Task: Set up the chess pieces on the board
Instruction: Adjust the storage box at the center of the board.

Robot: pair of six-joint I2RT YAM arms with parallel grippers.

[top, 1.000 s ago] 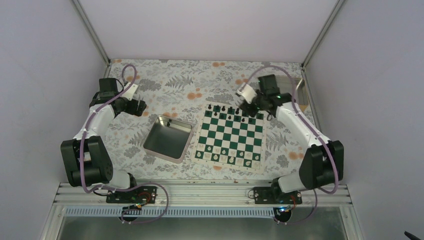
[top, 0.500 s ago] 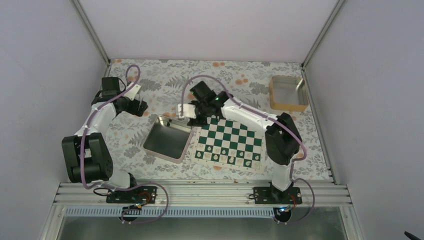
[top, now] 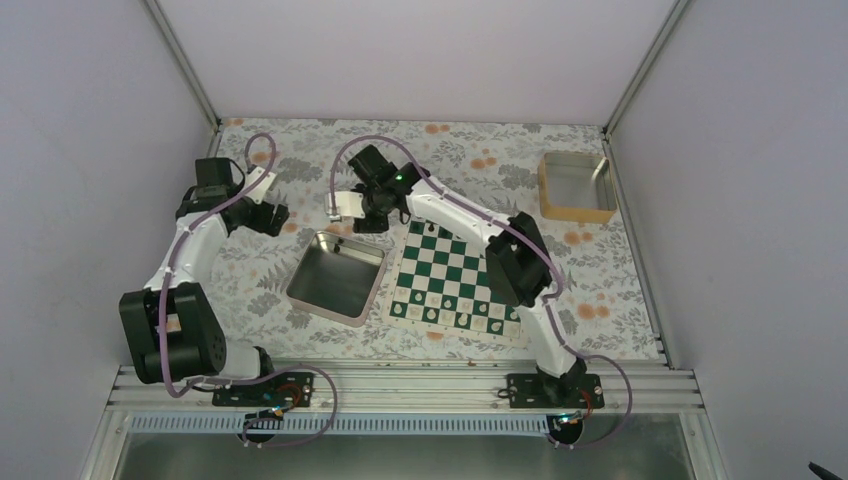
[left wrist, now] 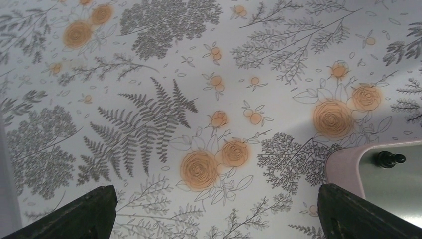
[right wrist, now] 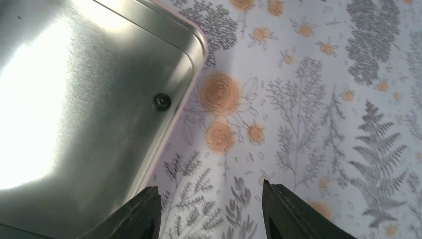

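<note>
The green and white board (top: 460, 280) lies right of centre. Black chess pieces (top: 432, 231) stand along its far edge, partly hidden by my right arm. One black piece (right wrist: 161, 101) lies alone in the metal tray near its far corner; it also shows in the left wrist view (left wrist: 389, 159). My right gripper (top: 352, 215) is open and empty over the tablecloth just beyond that tray corner (right wrist: 209, 186). My left gripper (top: 278, 215) is open and empty above the cloth, left of the tray (left wrist: 215, 199).
The shiny square metal tray (top: 322, 290) sits left of the board. Pale pieces (top: 450, 318) line the board's near edge. A tan box (top: 577, 187) stands at the back right. Walls close in on three sides.
My right arm has swung left from the board's far right corner, across the board, to the tray's far corner. My left arm has barely moved.
</note>
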